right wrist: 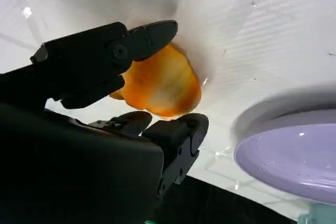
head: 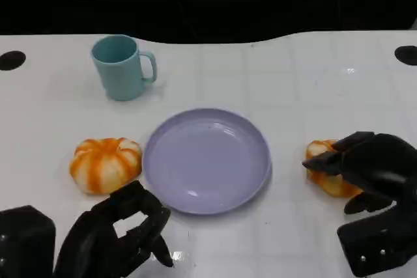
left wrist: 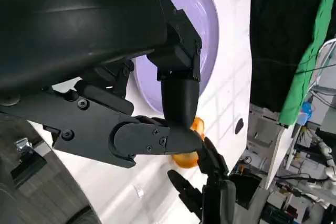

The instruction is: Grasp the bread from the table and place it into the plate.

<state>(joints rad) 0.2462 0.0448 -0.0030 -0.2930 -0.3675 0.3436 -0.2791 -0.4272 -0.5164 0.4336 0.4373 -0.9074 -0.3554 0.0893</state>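
Lavender plate point(head: 207, 161) holds nothing yet. Right hand point(head: 365, 177) has fingers open around the orange bread point(head: 328, 180), which rests on the table point(head: 293, 76) beside the plate. Left hand point(head: 124, 232) is curled, holding nothing. Lift and placement remain.

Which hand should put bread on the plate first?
Probably the right hand: its fingers already sit around the right-side bread, beside the purple plate. The left hand holds nothing.
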